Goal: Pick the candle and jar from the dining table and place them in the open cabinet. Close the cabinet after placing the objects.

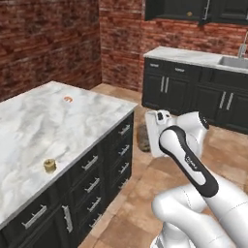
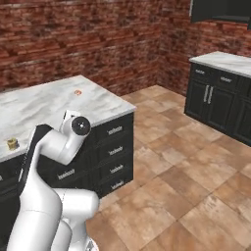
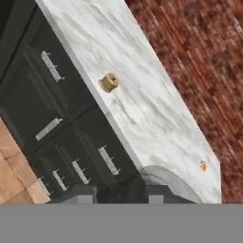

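Candle (image 1: pixel 49 165): tan-yellow stubby spool, near front edge of veined white-grey marble tabletop (image 1: pixel 43 126) over black drawers. Jar (image 3: pixel 126 190): dark, glassy, rounded, grasped in clenched hand (image 3: pixel 118 193)

The dining table (image 1: pixel 38 126) offers a broad, open marble top, with only the small candle (image 1: pixel 49 165) near its front edge and a tiny orange mark (image 1: pixel 68 99) far back standing on it. Tiled floor (image 2: pixel 196 196) lies open between the table's black drawer fronts (image 1: pixel 97 179) and the far counter (image 1: pixel 193 57). Brick walls (image 1: pixel 43 38) close off the space behind the table.
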{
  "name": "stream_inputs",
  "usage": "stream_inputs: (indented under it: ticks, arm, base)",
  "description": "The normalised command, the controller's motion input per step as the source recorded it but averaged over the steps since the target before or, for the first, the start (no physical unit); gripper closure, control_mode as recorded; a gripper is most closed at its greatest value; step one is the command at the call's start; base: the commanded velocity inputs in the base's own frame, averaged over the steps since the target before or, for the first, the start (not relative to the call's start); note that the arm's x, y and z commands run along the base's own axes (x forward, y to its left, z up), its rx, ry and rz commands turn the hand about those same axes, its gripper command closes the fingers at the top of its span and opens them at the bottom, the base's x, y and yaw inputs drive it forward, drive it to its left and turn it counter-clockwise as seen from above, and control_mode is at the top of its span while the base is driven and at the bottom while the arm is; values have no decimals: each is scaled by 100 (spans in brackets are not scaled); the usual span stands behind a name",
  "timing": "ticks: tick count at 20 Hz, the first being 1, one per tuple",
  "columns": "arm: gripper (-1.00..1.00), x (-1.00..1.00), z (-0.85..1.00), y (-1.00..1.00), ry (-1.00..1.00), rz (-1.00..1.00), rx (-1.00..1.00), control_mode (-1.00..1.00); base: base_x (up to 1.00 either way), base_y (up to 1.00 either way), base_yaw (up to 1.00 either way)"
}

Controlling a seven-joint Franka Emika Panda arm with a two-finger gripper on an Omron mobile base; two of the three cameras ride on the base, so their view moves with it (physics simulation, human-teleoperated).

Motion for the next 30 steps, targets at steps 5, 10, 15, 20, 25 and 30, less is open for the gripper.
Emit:
stream_inputs:
  ticks: [5,10,15,20,25,30]
  arm:
    - [100,0,0,0,0,0,0,100]
    - [100,0,0,0,0,0,0,100]
    - [100,0,0,0,0,0,0,100]
    - [100,0,0,0,0,0,0,100]
    - [100,0,0,0,0,0,0,100]
    - [100,0,0,0,0,0,0,100]
  base:
    - [88,1,-28]
    - [94,-1,-28]
    - [43,-2,-41]
    - [43,0,-47]
    - [94,0,-32]
    - [100,0,-27]
